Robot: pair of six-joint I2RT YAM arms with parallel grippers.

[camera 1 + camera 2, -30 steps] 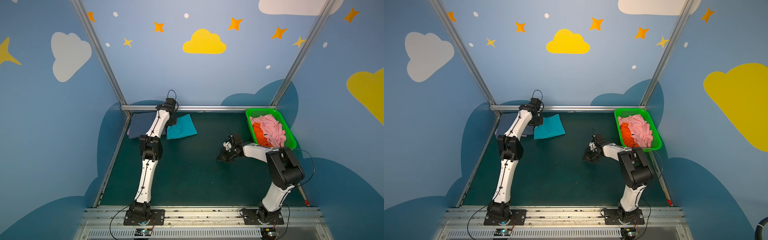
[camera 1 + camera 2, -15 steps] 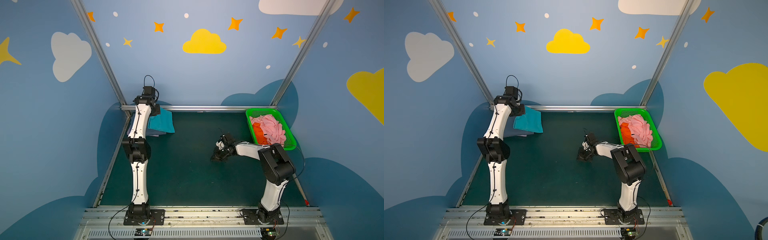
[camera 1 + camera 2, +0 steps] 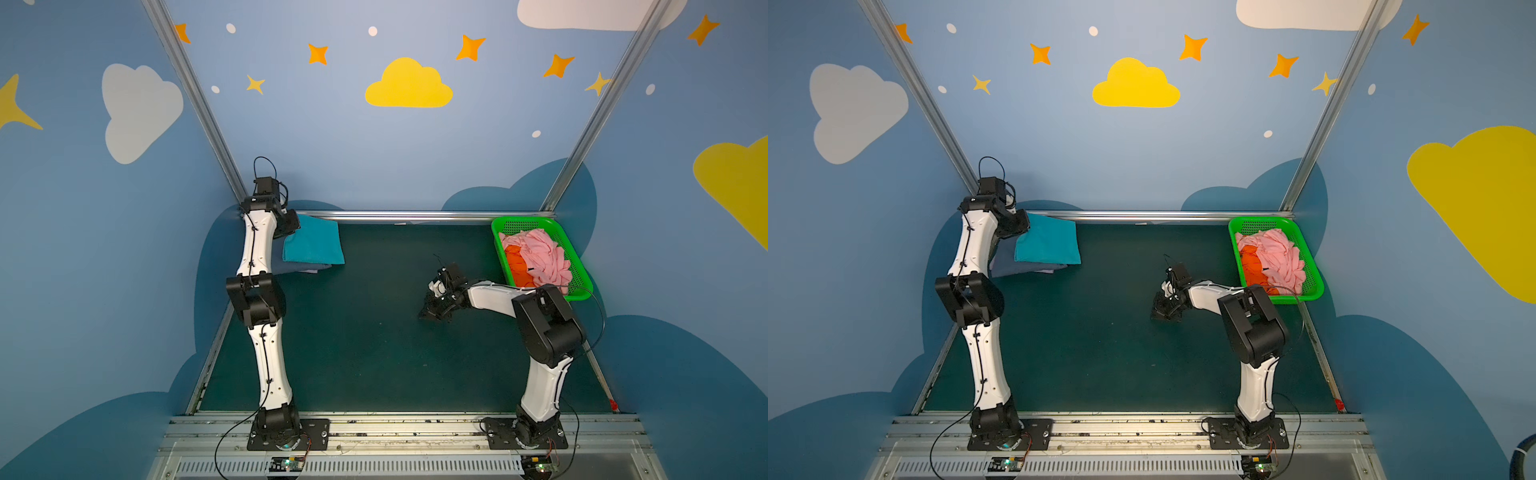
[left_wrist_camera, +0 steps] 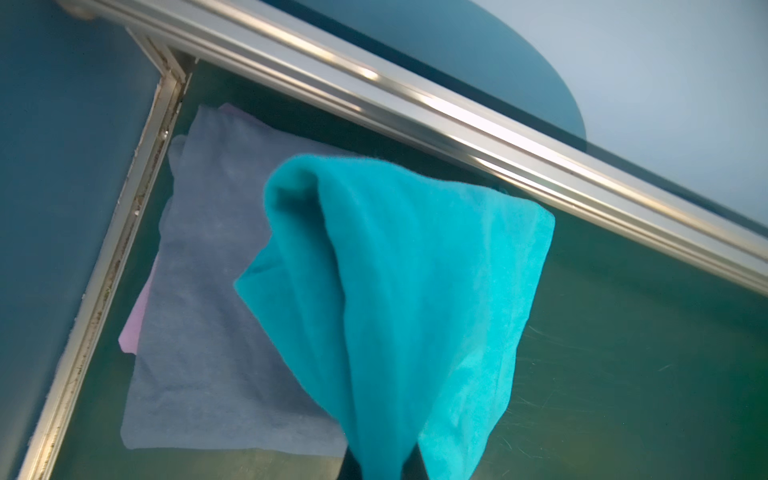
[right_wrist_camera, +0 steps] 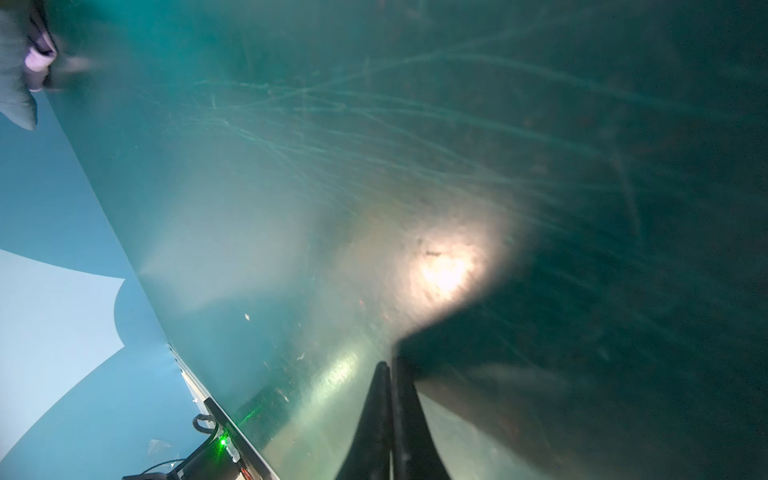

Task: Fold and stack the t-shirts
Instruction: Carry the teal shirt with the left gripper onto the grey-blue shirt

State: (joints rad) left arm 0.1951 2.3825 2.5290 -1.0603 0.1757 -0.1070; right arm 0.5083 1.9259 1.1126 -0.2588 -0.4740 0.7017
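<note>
In the left wrist view a folded teal t-shirt (image 4: 415, 282) hangs from my left gripper, whose dark fingers are shut on its lower edge. It hangs over a flat slate-blue t-shirt (image 4: 216, 257) with a pale lavender t-shirt (image 4: 135, 328) under it. In both top views my left gripper (image 3: 291, 226) is at the back left corner, and the teal t-shirt (image 3: 313, 245) partly covers the slate-blue one (image 3: 299, 268). My right gripper (image 3: 432, 311) is low over the mat at centre right. In the right wrist view its fingertips (image 5: 390, 368) are shut with nothing between them.
A green basket (image 3: 579, 270) stands at the back right with a crumpled pink t-shirt (image 3: 540, 253) and an orange t-shirt (image 3: 517, 266) inside. A metal rail (image 3: 415, 215) runs along the back edge, close behind the stack. The dark green mat (image 3: 353, 332) lies between the arms.
My left arm has swung left and carried the teal t-shirt over the slate-blue one in the back left corner. My right gripper has drifted slightly left and closed.
</note>
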